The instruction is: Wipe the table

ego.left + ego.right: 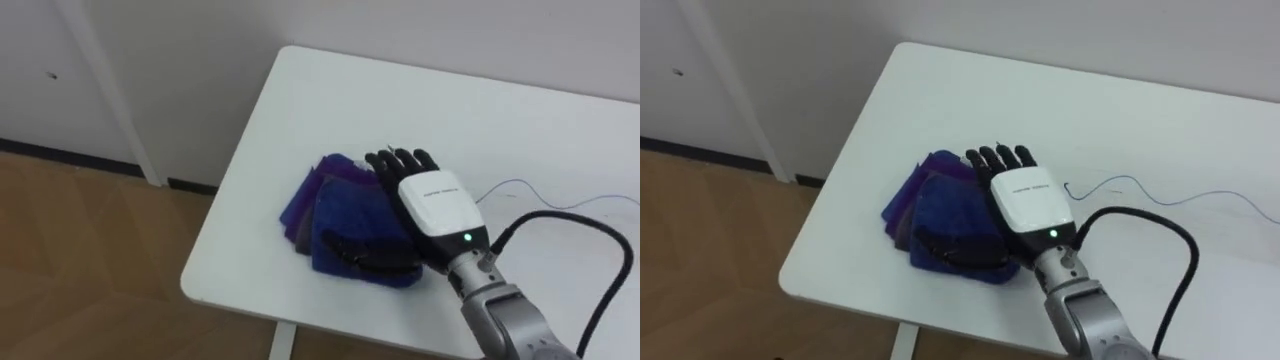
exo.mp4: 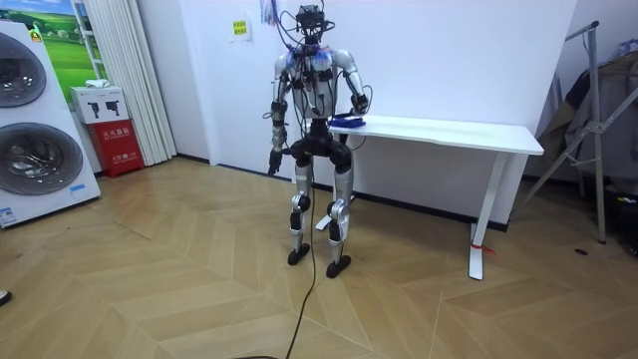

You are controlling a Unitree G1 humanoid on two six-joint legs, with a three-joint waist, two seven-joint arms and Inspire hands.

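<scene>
A crumpled blue and purple cloth point(image 1: 330, 205) lies near the front left corner of the white table point(image 1: 400, 110). My right hand point(image 1: 435, 205) comes in from the lower right and rests flat on the cloth's right half. Its fingers point away from me and the thumb stretches across the cloth's near edge. In the room view I stand at the left end of the table point(image 2: 449, 130), with the right hand point(image 2: 351, 118) up on the cloth. My left hand point(image 2: 271, 160) hangs at my side, away from the table.
A thin loose wire point(image 1: 520, 185) lies on the tabletop right of the hand. The table's left and near edges are close to the cloth, with wooden floor below. Washing machines point(image 2: 30, 130) and a red box point(image 2: 120, 145) stand far left, a metal rack point(image 2: 598, 120) far right.
</scene>
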